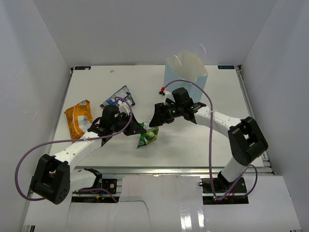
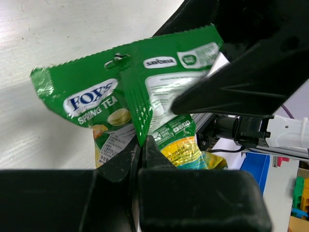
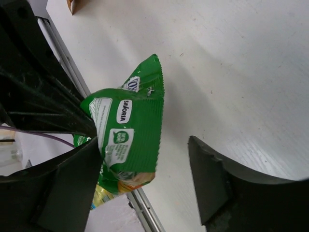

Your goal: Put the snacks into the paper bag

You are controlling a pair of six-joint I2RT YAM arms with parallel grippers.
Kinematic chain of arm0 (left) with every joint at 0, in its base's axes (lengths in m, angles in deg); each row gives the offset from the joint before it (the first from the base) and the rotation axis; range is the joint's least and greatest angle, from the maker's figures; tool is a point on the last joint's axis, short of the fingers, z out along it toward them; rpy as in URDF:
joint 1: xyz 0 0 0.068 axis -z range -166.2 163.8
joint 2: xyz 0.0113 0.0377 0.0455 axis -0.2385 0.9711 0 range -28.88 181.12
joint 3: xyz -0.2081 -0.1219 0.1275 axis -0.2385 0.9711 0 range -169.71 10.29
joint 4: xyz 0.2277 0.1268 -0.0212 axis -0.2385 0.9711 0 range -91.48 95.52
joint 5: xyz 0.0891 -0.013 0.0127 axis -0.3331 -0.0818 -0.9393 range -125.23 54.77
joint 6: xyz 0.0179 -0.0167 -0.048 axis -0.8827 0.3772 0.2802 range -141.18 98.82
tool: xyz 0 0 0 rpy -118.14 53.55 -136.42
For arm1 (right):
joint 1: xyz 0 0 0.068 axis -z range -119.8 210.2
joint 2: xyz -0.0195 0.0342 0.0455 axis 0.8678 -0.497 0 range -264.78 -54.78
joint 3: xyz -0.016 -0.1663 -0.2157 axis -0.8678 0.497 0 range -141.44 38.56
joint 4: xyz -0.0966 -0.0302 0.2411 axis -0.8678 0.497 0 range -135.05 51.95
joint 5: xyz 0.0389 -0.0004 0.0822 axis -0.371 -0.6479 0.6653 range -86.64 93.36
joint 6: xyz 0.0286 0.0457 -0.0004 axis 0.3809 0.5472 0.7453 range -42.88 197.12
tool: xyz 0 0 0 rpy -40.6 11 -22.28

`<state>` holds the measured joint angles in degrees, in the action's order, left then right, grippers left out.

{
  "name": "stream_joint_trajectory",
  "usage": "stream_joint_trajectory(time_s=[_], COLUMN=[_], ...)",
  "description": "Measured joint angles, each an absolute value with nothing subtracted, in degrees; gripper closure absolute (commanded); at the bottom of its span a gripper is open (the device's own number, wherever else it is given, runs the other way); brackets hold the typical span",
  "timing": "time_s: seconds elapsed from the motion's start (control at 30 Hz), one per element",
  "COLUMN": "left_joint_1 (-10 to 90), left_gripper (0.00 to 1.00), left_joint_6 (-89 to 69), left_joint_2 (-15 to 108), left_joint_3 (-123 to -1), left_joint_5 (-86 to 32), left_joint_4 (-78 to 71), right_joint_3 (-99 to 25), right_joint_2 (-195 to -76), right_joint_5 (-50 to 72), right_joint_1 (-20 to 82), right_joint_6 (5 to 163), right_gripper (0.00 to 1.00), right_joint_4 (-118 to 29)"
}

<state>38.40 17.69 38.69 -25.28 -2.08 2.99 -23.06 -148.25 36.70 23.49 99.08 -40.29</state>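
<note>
White table [image 1: 217, 140] carries everything, with both arms reaching in from the near edge and meeting near its middle. At the far edge, right of centre, the light blue paper bag [image 1: 186, 75] stands upright with its mouth open, its white inside showing and a thin white loop handle rising above the rim. On the left side of the table the orange chip bag [image 1: 78, 119] lies flat. The blue-and-white packet [image 1: 118, 98] lies just beyond and to the right of it, well apart from the paper bag.

Near the table's middle, the left gripper [image 1: 138, 129] is pinched tight near the upper end of a green Fox's Spring Tea packet [image 2: 140, 96]. Its two dark fingers are nearly together on the crinkled foil, and the top seam with the hang hole points away from the wrist. The packet is held up clear of the table.

The right gripper [image 3: 145, 145] faces it from the other side, jaws spread wide around the packet's top end. One finger is right at the packet's edge and the other stands clear of it, with bare table between.
</note>
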Motion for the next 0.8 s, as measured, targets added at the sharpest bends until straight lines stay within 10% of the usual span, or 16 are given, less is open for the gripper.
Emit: stream_joint_trajectory(time_s=[0.17,0.5,0.8], left_joint_1=[38.38,38.4,38.4], left_gripper=[0.89,0.41,0.24], left_joint_6=[17.85,17.71,12.4], left_joint_2=[38.56,36.53,26.48], left_joint_3=[-24.64,-24.56,-29.45], left_joint_5=[-1.65,-0.42,-4.69], left_joint_4=[2.8,2.95,12.94], right_joint_3=[-24.99,-25.42,-31.96], right_joint_2=[-150.85,-150.98,-150.52], right_joint_5=[38.34,42.89,52.28], right_joint_1=[22.36,22.16,23.1], right_joint_6=[100.74,98.23,82.14], right_gripper=[0.55,0.9,0.92], right_joint_4=[-41.01,-41.89,-36.51])
